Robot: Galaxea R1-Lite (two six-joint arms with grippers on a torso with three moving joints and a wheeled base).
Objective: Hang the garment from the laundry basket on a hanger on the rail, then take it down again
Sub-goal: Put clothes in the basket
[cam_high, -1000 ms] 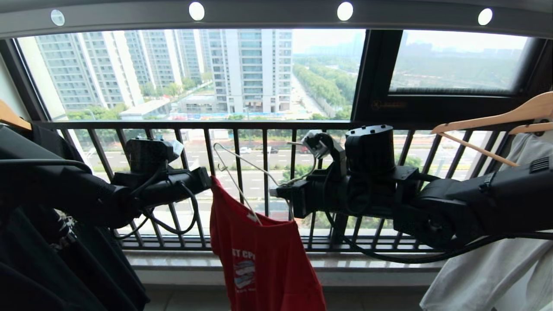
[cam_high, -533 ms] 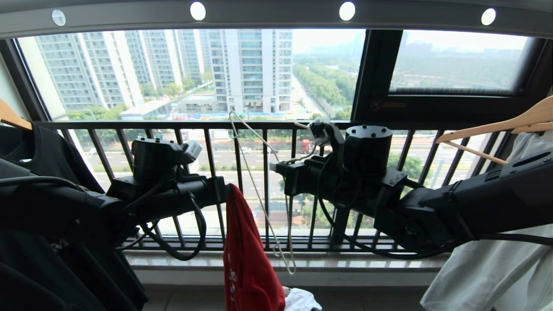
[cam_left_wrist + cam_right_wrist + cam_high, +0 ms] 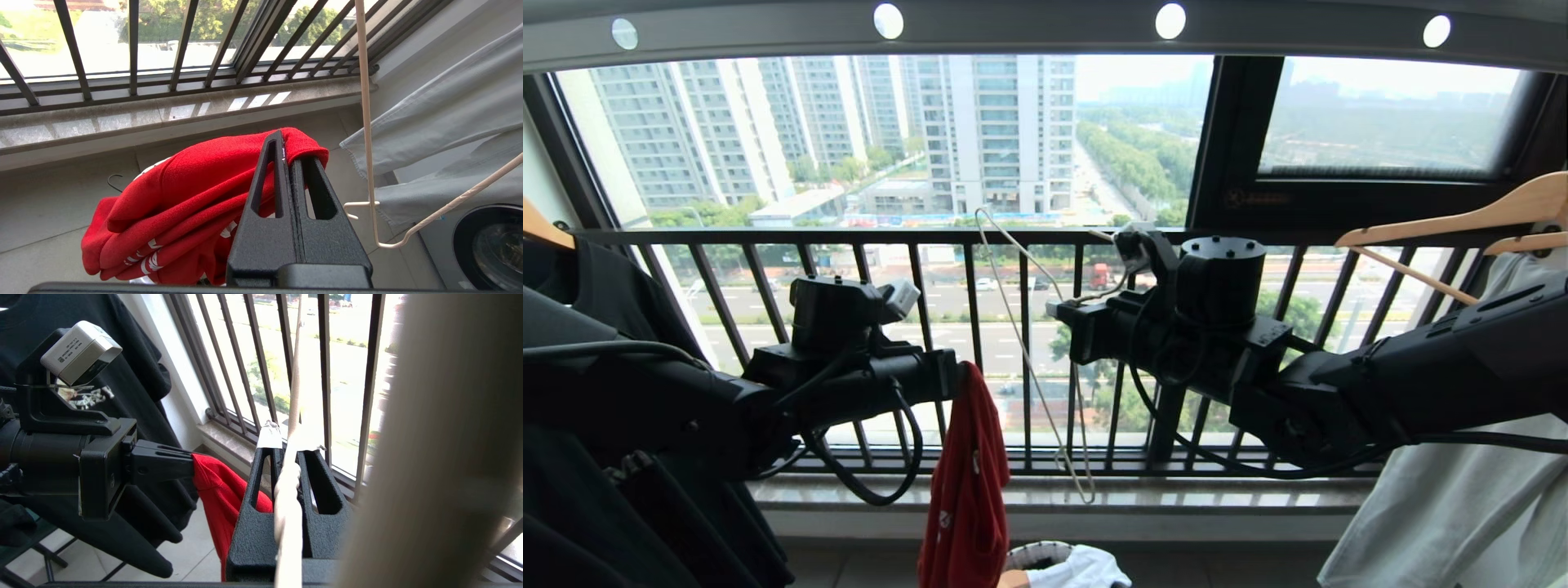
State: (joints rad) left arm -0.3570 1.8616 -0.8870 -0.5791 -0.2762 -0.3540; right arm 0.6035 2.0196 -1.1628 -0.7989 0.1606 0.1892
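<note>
While the left gripper (image 3: 956, 380) jaws clench the red garment (image 3: 964, 490) and the right gripper (image 3: 1068, 331) jaws clench the hanger (image 3: 1029, 359) (now bare), the take-down looks nearly done; next, lowering the garment into the laundry basket (image 3: 1033, 555) directly below.

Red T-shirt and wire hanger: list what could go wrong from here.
1. The left gripper pinches only a small fold of the red T-shirt; the bunched rest hangs free and might slip out.
2. The wire hanger, held by the right gripper, dangles close to the black railing and could snag a bar.
3. If dropped, the shirt might miss the laundry basket below.
</note>
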